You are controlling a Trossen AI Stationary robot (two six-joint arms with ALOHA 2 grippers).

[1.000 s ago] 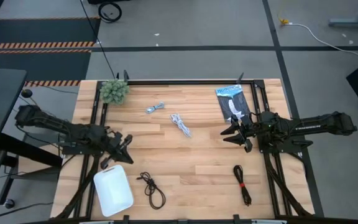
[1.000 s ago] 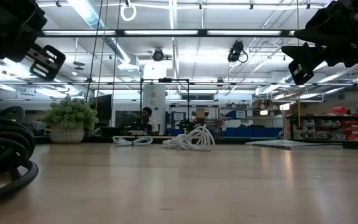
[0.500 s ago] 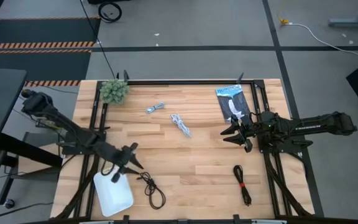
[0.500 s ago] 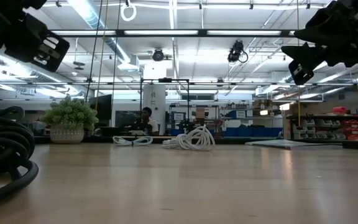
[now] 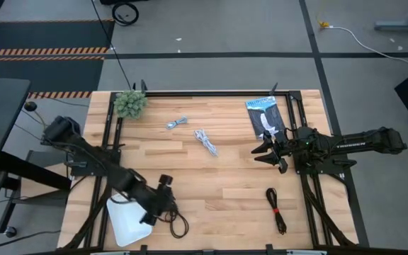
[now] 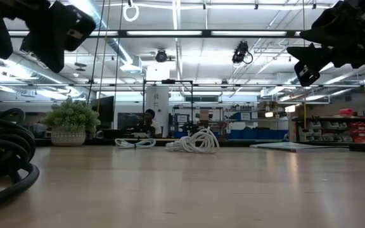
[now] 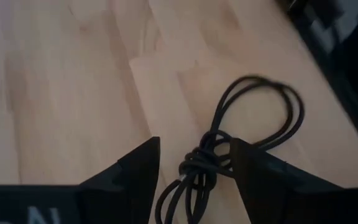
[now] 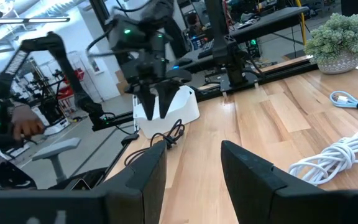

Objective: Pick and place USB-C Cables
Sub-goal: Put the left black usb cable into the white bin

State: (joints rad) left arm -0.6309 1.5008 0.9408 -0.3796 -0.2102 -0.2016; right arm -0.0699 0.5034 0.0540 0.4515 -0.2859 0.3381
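The plain black USB-C cable (image 5: pixel 176 217) lies coiled near the table's front edge, just right of a white tray (image 5: pixel 127 221). My left gripper (image 5: pixel 163 204) hangs over it, open and pointing down; in the left wrist view its fingers stand either side of the cable's knotted middle (image 7: pixel 201 163) without touching. The black cable with a red tie (image 5: pixel 275 209) lies front right, the white cable (image 5: pixel 205 141) mid-table and the pale blue-grey one (image 5: pixel 176 122) farther back. My right gripper (image 5: pixel 261 151) waits open at the right, above the table.
A flat black-and-blue packet (image 5: pixel 264 117) lies at the back right, close behind my right gripper. A fuzzy green plant ball (image 5: pixel 130 103) sits at the back left corner. Bare wood lies between the cables at mid-table. A black frame runs along the table's sides.
My left gripper has swung from the table's left side toward the near edge and to the right, past the white tray's far corner, and now stands over the plain black cable. It has tipped downward and opened on the way. No cable has moved.
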